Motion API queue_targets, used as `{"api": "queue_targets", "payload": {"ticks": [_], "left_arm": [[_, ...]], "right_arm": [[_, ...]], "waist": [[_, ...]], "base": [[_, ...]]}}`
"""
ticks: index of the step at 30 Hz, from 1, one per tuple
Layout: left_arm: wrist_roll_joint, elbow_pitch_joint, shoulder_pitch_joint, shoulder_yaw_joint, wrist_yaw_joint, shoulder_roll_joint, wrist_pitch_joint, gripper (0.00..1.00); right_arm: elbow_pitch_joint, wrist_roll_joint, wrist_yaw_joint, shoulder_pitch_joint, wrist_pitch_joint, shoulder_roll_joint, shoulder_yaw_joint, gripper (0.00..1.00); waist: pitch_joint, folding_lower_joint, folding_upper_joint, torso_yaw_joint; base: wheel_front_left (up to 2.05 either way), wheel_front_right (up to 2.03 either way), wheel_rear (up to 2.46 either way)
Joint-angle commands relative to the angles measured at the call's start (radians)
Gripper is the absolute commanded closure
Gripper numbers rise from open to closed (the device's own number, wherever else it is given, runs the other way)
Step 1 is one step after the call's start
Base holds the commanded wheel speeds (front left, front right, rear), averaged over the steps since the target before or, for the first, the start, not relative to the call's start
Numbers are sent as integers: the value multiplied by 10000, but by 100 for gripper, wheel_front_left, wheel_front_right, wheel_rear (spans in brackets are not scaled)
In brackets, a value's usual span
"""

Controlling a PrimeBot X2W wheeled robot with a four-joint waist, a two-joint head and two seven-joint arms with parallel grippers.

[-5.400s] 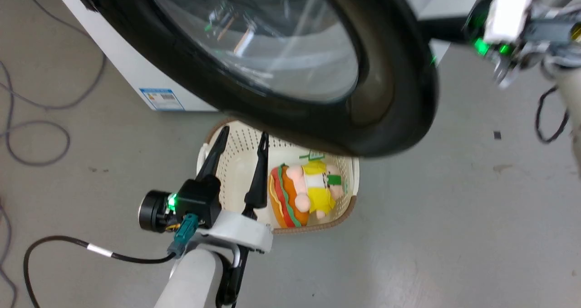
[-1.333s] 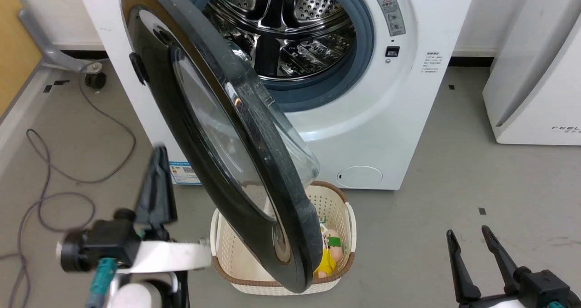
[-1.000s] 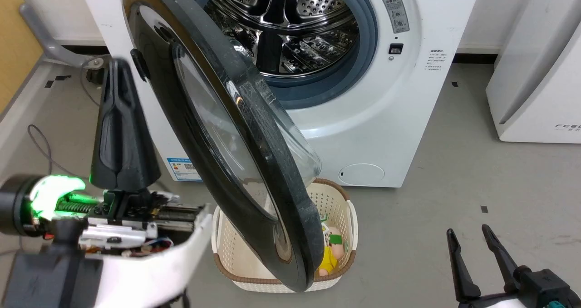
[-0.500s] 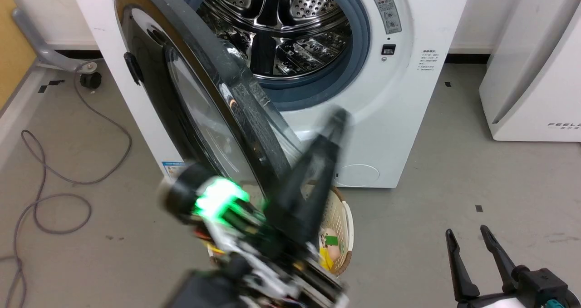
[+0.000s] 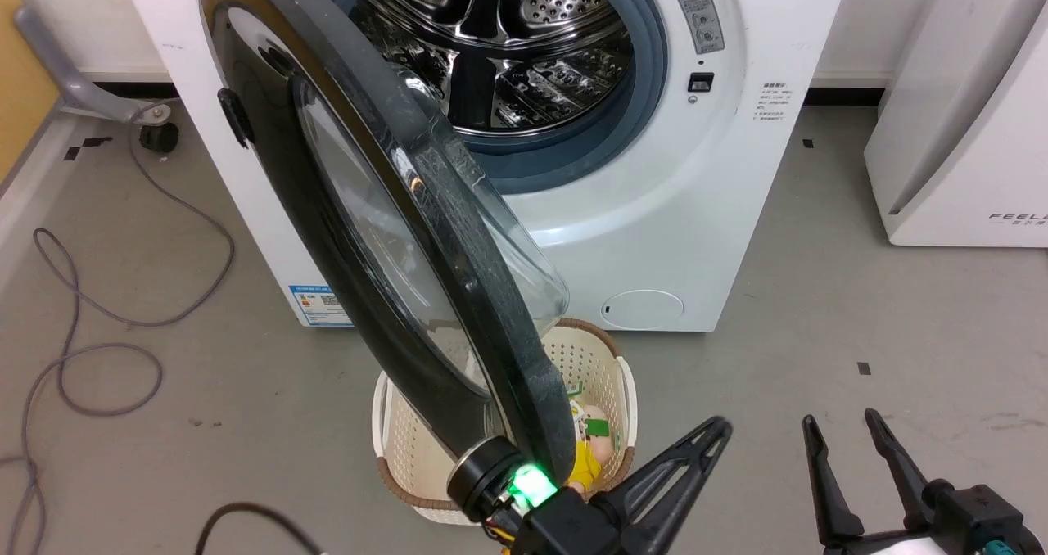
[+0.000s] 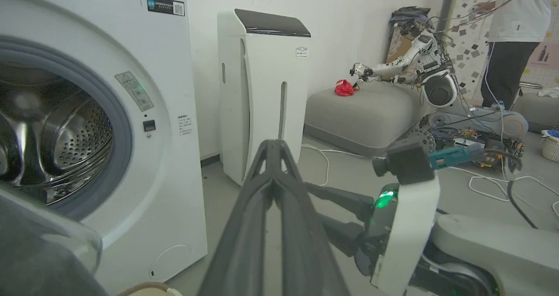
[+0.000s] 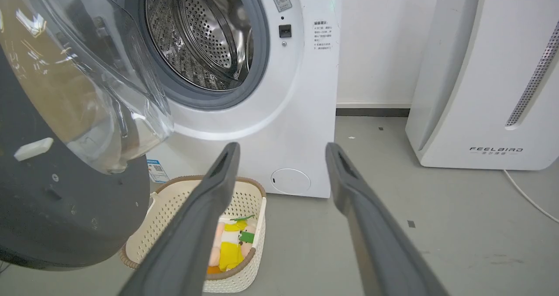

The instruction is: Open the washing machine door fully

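1. Since the washing machine door [image 5: 344, 236] stands only part open, hinged at the machine's left and turned nearly edge-on to us, we judge the task unfinished. It looks able to go further left.
2. The washing machine [image 5: 696, 211] is dead ahead with its drum [image 5: 508, 47] exposed. The door's free rim hangs low over a cream basket [image 5: 630, 399] holding a plush toy [image 5: 585, 457].
3. Key relation: the free rim lies just left of and above the left gripper [image 5: 716, 432], whose wrist end sits right under it. The door's face runs from the far-left hinge down toward near-centre. We put the left arm clearly nearer. The right gripper [image 5: 840, 417] is well apart at lower right.
4. The left gripper points rightward, away from the door. Its fingertips [image 6: 273, 147] are pressed together with nothing between them. We cannot tell if the wrist touches the rim.
5. On the right gripper, the fingers [image 7: 218, 178] are spread wide, empty and touching nothing. They aim at the machine front.
6. Our judgement: the left gripper must get onto the door's inner, glass-bowl side and push leftward. The basket below is the thing to avoid clipping.
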Motion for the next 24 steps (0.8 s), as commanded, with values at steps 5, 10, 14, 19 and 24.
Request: {"api": "queue_targets", "payload": {"ticks": [5,10,14,19,24], "left_arm": [[-54,728,165,148,293,131,231,100],[57,1756,-86,412,632,82,30,100],[-44,2729,-448,633,892,-56,-215,100],[-341,3835,-857,907,1357,-210,-616,100],[-407,3874,-590,978,1697,-158,-780,100]], "right_arm": [[85,113,-7,-147,-43,39,24,0],[135,149,-7,-188,-44,39,29,0],[207,177,-7,-227,-44,39,81,0],[339,275,-7,-262,-45,39,161,0],[459,382,-7,-221,-45,39,148,0]], "waist": [[28,0,0,16],[46,0,0,31],[61,0,0,-1],[82,0,0,-116],[61,0,0,-125]], "base": [[0,0,0],[0,0,0],[0,0,0],[0,0,0],[0,0,0]]}}
